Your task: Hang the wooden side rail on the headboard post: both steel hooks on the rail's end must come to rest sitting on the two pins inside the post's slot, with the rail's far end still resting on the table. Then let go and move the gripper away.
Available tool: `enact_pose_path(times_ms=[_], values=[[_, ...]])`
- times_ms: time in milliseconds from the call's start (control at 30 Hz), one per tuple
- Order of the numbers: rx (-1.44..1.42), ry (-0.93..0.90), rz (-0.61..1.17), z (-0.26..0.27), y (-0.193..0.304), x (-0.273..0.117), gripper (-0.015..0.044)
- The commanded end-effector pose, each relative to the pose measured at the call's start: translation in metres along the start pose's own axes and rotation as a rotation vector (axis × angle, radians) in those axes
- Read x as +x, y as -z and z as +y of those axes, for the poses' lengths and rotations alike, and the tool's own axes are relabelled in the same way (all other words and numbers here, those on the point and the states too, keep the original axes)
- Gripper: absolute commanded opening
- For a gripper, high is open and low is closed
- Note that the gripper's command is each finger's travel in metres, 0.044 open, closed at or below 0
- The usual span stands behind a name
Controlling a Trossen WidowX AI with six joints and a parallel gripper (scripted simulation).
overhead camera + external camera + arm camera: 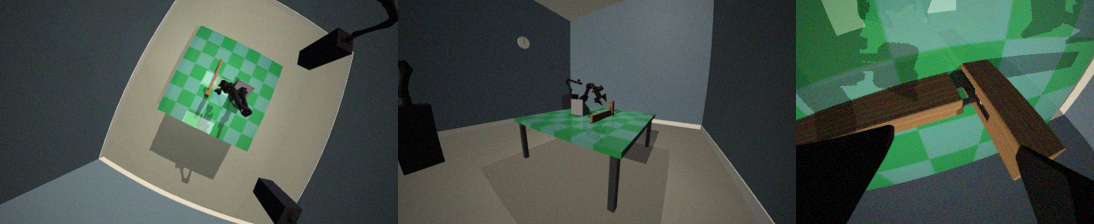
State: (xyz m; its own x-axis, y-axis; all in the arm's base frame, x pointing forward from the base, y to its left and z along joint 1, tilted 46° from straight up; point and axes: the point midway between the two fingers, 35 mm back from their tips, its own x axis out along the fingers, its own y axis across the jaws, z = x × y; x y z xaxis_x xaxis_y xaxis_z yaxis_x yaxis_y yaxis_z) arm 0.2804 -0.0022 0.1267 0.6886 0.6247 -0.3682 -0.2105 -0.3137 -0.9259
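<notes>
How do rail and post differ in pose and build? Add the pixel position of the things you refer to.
Pose: the rail (215, 77) (601, 116) (891, 102) lies lengthwise along the table; the post (207, 93) (611, 108) (1011, 107) stands upright on it.
Length: the rail is clearly longer than the post.
Fittings: the rail's end carries dark hooks (969, 101); the post has a slot (982, 107) in the side facing them.
Shared: both are brown wood, and neither is in the hand (220, 88) (603, 101).

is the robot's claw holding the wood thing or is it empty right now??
The claw is open and empty; it isn't holding the wooden rail.
</notes>
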Motion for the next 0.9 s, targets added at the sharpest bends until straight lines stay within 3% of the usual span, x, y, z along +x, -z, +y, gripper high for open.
enact_pose_path(times_ms=[0,867], values=[[0.325,-0.029,-0.009,0.000,0.006,0.001,0.0440],[2.175,-0.222,0.054,0.000,0.025,0.004,0.0440]])
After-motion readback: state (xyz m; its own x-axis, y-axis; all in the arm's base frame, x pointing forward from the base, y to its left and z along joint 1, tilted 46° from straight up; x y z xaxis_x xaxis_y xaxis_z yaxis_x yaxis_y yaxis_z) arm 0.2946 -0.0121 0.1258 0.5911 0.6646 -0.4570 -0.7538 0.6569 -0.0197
